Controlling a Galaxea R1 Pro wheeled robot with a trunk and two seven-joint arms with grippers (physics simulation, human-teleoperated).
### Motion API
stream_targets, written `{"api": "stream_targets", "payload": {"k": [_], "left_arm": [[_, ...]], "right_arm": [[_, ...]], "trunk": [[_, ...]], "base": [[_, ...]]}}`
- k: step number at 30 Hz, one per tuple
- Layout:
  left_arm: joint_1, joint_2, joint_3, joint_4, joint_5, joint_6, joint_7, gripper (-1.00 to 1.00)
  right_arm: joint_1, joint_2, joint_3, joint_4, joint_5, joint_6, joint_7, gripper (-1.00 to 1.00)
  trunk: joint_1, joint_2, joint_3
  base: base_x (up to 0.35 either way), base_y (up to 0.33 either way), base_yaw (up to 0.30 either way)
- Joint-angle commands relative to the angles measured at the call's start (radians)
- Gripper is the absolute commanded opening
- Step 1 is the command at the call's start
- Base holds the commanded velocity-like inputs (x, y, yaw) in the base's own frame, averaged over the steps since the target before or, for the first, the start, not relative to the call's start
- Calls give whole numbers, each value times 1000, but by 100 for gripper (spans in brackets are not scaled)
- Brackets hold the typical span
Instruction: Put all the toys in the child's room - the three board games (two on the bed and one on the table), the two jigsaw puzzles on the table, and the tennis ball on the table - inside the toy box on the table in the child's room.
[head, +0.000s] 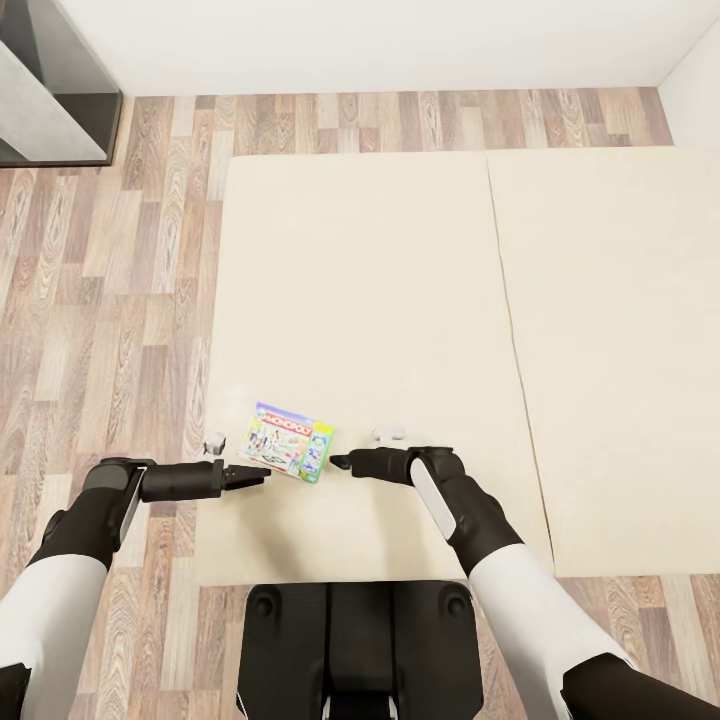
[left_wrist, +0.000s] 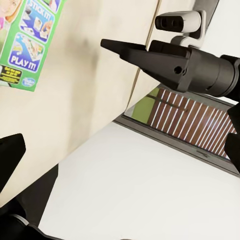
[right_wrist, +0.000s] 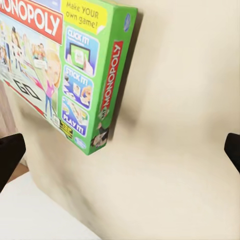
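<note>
A Monopoly board game (head: 288, 452), a flat box with a green edge and a red band, lies on the beige bed (head: 380, 280) near its front edge. My left gripper (head: 254, 477) is low beside the box's left side, open, fingers pointing at it. My right gripper (head: 338, 462) faces it from the box's right side, a small gap from the green edge, also open. The right wrist view looks onto the box (right_wrist: 65, 65) between widely spread fingertips (right_wrist: 10, 155). In the left wrist view the box corner (left_wrist: 27, 45) and the right gripper's fingers (left_wrist: 150, 57) are visible.
A second beige mattress section (head: 620, 350) adjoins on the right. Wood-plank floor (head: 110, 300) runs along the bed's left side and far end. A dark grey piece of furniture (head: 50, 90) stands in the far left corner against the white wall.
</note>
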Motion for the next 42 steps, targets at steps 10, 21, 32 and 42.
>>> {"api": "stream_targets", "payload": {"k": [10, 21, 32, 42], "left_arm": [[0, -1, 1, -1, -11, 10, -9, 100], [0, -1, 2, -1, -10, 10, -9, 100], [0, 2, 4, -1, -9, 10, -9, 100], [0, 4, 4, -1, -9, 10, -9, 100]], "right_arm": [[0, 0, -1, -1, 1, 4, 9, 100], [0, 0, 0, -4, 2, -3, 3, 100], [0, 0, -4, -4, 2, -5, 5, 100], [0, 0, -4, -4, 2, -8, 5, 100]], "trunk": [[1, -2, -1], [1, -2, -1], [1, -2, -1], [1, -2, -1]], "base": [[0, 0, 0], [0, 0, 0], [0, 0, 0], [0, 0, 0]]}}
